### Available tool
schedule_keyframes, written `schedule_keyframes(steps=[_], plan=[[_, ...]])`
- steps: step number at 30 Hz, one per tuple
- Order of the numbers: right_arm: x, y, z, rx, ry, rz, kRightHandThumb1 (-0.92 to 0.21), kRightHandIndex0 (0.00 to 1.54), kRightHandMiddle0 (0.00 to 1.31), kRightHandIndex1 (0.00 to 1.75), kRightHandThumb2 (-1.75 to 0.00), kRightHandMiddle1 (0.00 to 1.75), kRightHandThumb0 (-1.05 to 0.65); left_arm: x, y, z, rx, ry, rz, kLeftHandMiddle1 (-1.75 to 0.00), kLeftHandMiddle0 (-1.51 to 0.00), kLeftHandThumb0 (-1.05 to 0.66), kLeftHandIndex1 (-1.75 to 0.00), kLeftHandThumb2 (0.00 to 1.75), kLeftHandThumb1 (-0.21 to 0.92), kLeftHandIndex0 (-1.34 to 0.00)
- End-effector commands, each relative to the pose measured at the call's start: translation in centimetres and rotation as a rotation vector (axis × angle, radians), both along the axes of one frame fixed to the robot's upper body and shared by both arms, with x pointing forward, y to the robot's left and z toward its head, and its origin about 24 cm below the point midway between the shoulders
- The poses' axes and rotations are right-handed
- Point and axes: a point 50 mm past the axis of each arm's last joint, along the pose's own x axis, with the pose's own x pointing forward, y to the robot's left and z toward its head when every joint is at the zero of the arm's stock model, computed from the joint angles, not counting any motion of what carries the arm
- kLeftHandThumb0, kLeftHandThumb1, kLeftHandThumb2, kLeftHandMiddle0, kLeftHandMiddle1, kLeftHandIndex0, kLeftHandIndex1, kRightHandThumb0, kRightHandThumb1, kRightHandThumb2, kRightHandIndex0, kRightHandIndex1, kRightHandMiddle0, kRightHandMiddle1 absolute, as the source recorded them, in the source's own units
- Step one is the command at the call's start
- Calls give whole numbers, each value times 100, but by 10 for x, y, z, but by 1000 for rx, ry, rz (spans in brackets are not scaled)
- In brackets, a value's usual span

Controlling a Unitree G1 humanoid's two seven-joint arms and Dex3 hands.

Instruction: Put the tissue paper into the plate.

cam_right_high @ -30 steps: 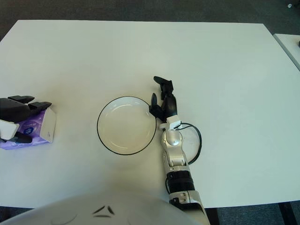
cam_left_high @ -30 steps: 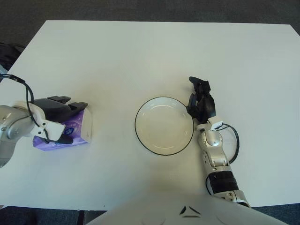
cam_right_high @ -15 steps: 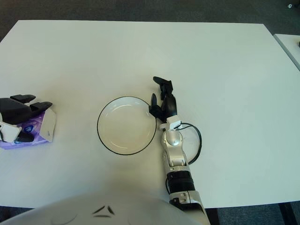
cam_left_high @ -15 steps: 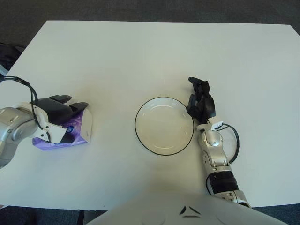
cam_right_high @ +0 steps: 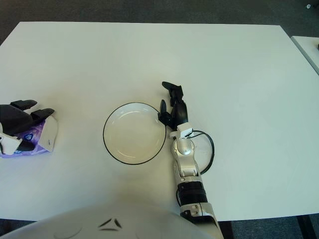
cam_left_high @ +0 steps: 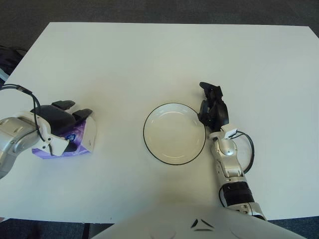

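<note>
A purple and white tissue paper pack (cam_left_high: 76, 141) lies at the left of the white table, under my left hand (cam_left_high: 61, 121). The hand's black fingers curl over the pack's top and its thumb is at the near side, closed on it. The pack also shows in the right eye view (cam_right_high: 36, 138). A white plate (cam_left_high: 174, 133) with a dark rim sits at the table's middle, with nothing in it. My right hand (cam_left_high: 213, 105) rests on the table just right of the plate's rim, fingers relaxed and holding nothing.
The white table (cam_left_high: 149, 59) spreads wide beyond the plate. A black cable loop (cam_left_high: 246, 149) lies beside my right forearm. The dark floor shows past the table's far edge.
My left hand has closed a little tighter on the tissue pack and shifted slightly left with it. The right hand and plate have not moved.
</note>
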Motion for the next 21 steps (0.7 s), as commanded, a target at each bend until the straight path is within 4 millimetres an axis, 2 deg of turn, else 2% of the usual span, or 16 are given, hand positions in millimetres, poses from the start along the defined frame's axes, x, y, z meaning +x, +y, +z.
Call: schedule_keyframes(steps=[1,5,8,9,10,11,12,13,14,15,16,17,18,19,21], plan=[[-36,-19,-70,-19,372,-51,-92,31,0,24,-83,102,-62,-17,19,-42,57,173,78,0,0,-104,0,51,92,0],[-36,-19,-70,-22,374,-49,-92,31,0,24,-83,102,-62,-22,15,-37,24,155,102,0,0,-98,0,50,92,0],[-36,-19,-70,-23,375,-49,-92,31,0,24,-84,102,-62,-21,16,-39,-10,141,114,-4,-8,-94,0,51,92,0],[-36,-19,-70,-23,375,-49,-92,31,0,25,-84,101,-62,-21,14,-38,-16,137,108,-18,-7,-92,-10,50,92,0],[-36,-20,-70,-22,375,-50,-92,31,0,25,-84,101,-62,-22,6,-33,-36,119,107,-40,-4,-89,-28,49,92,0],[-36,-20,-70,-22,375,-51,-92,31,0,25,-84,101,-62,-23,1,-30,-51,105,108,-82,-23,-72,-79,70,76,-19],[-36,-20,-70,-21,374,-52,-92,31,0,25,-84,101,-62,-31,-1,-31,-72,78,231,-99,-30,-67,-98,80,69,-25],[-36,-20,-70,-21,373,-53,-92,31,0,25,-84,101,-62,-38,-1,-31,-89,58,328,-114,-41,-43,-120,88,60,-37],[-36,-20,-70,-20,372,-54,-92,31,0,25,-84,101,-62,-44,2,-31,-98,40,405,-122,-48,-28,-133,92,54,-45],[-36,-20,-70,-20,372,-54,-92,31,0,25,-84,101,-62,-48,3,-30,-102,28,450,-125,-51,-23,-138,94,51,-48],[-36,-20,-70,-21,371,-54,-92,31,0,26,-84,102,-62,-43,0,-29,-89,56,385,-130,-55,-15,-144,96,48,-52],[-36,-21,-69,-21,371,-54,-92,31,0,26,-84,102,-62,-39,-2,-28,-78,78,337,-134,-57,-10,-155,106,42,-54],[-36,-21,-70,-22,372,-54,-92,31,0,26,-84,102,-63,-31,-8,-27,-59,123,234,-136,-58,-8,-159,109,39,-56],[-36,-21,-70,-23,372,-55,-92,31,0,26,-84,102,-63,-27,-12,-26,-45,153,170,-137,-63,-6,-165,120,31,-61],[-36,-21,-70,-23,373,-55,-92,31,0,26,-84,103,-63,-23,-14,-26,-46,165,116,-138,-68,-3,-169,130,23,-67]])
